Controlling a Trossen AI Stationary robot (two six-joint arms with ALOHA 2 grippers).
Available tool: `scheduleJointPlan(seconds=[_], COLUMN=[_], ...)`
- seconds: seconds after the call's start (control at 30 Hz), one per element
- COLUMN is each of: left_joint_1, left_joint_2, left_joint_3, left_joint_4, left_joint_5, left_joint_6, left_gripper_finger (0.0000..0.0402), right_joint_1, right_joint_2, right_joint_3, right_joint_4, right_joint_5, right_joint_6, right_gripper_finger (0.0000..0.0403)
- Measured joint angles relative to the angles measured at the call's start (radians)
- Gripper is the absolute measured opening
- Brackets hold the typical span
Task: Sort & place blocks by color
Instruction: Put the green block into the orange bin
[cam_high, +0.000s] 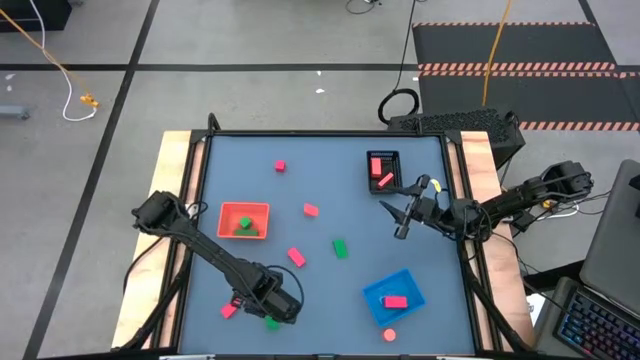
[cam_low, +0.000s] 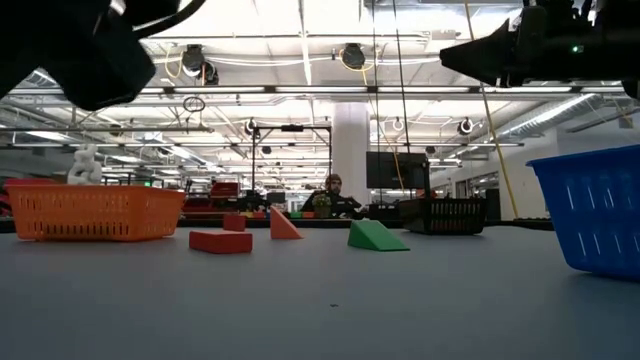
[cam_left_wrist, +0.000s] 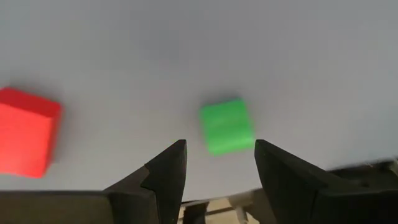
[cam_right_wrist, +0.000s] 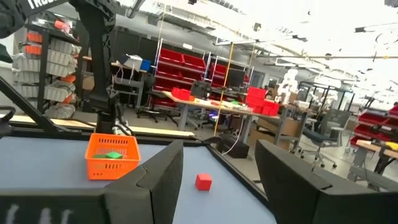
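My left gripper (cam_high: 283, 308) (cam_left_wrist: 219, 148) hovers open, pointing down, near the table's front left. In the left wrist view a green block (cam_left_wrist: 227, 126) (cam_high: 272, 323) lies flat on the table just past the fingertips, untouched, with a red block (cam_left_wrist: 25, 132) beside it. More pink, red and green blocks lie loose: pink (cam_high: 311, 210), pink (cam_high: 296, 257), green (cam_high: 340, 247), pink (cam_high: 280, 165), red (cam_high: 389, 335). My right gripper (cam_high: 402, 222) (cam_right_wrist: 217, 149) waits open, raised above the table's right side.
An orange tray (cam_high: 228, 212) at centre left holds green blocks. A black tray (cam_high: 393, 158) at the far right holds red ones, and a blue tray (cam_high: 376, 296) at the near right holds one red block. Open table lies in the middle.
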Motion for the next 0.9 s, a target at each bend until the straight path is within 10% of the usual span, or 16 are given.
scheduleJointPlan(seconds=[0.9], left_joint_1=[-0.043], left_joint_2=[0.082], left_joint_3=[0.000], left_joint_4=[0.004], left_joint_5=[-0.038], left_joint_6=[-0.146], left_gripper_finger=[0.0191], right_joint_1=[0.000], right_joint_2=[-0.070], right_joint_3=[0.000], right_joint_4=[-0.004], right_joint_5=[-0.001], right_joint_6=[0.063], right_gripper_finger=[0.0196])
